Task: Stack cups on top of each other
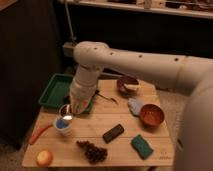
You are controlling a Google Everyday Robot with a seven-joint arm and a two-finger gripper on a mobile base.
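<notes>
Gripper [71, 107]: at the tip of the pale arm, high over the wooden table [120, 150], fingers closed around the silver cup.
Silver cup [66, 112]: held between the fingers, raised.
Blue cup [62, 125]: standing on the table beneath the fingers; whether the two cups touch, cannot tell.
Green tray [54, 91]: just behind the fingers.
Reddish-brown bowl [151, 115]: well apart from the fingers.

Pale tool [70, 107] over blue cup [62, 125], silver cup [65, 111]; green tray [52, 93].
</notes>
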